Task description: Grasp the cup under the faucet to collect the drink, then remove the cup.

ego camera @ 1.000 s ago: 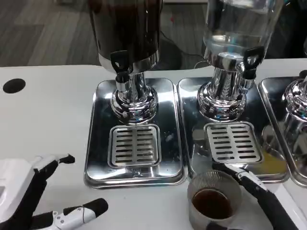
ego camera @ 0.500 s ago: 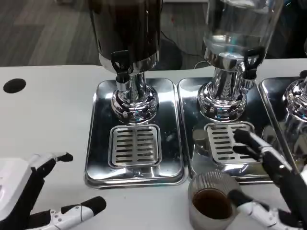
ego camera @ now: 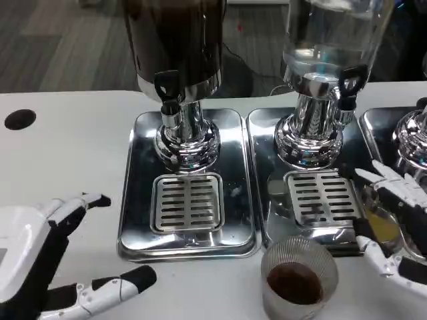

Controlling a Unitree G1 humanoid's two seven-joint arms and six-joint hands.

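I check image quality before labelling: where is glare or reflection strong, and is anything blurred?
Head view: strong reflections on the chrome trays and the dispenser bases; bright glare on the clear tank. The right hand looks slightly soft at its fingers; the ribbed cup with dark drink is sharp enough.

A clear ribbed cup (ego camera: 298, 277) stands upright on the white table (ego camera: 73, 160), just in front of the near edge of the steel drip trays — not under any faucet. Dark brown drink fills only its bottom part. The left dispenser's faucet (ego camera: 168, 90), black-handled, hangs over its slotted grate (ego camera: 187, 203), well apart from the cup — up and to the left of it
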